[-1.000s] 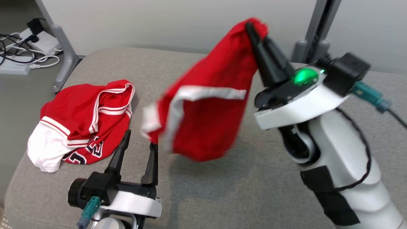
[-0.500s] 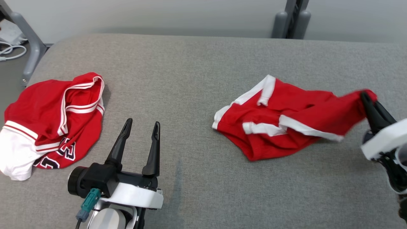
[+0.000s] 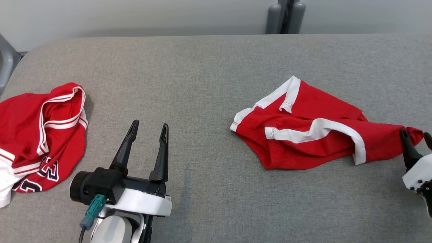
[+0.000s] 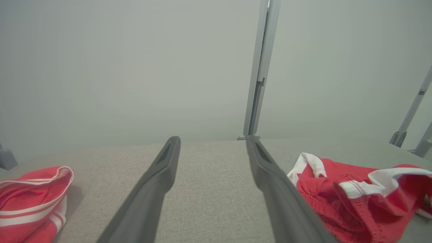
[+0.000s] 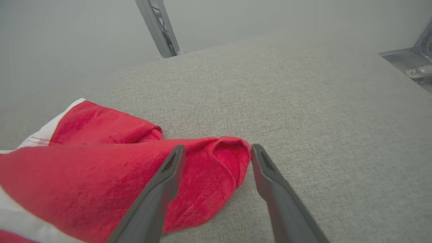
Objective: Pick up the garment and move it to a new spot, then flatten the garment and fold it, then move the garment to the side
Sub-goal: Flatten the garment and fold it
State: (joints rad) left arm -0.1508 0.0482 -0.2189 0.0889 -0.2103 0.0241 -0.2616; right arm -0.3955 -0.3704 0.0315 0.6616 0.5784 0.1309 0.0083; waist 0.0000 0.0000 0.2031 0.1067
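The garment [image 3: 314, 135] is a pair of red shorts with white trim, lying crumpled on the grey padded table [image 3: 202, 67] right of centre. Its right corner reaches between the fingers of my right gripper [image 3: 415, 135] at the right edge. In the right wrist view that gripper [image 5: 217, 148] stands open, and the red cloth [image 5: 101, 168] rests on the table between and left of its jaws. My left gripper [image 3: 148, 126] is open at the lower left, empty, well left of the shorts. The left wrist view has its fingers [image 4: 155, 179] apart, with the garment [image 4: 337, 189] to their right.
A red and white jersey [image 3: 40, 128] lies bunched at the table's left edge, also in the left wrist view [image 4: 30, 199]. A grey post [image 3: 285, 17] stands behind the table's far edge. Bare grey padding lies between the two pieces of clothing.
The right gripper carried the shorts from mid-air down to the table's right side and opened its jaws; the cloth now lies crumpled. The head camera also shifted. The left gripper moved a little sideways.
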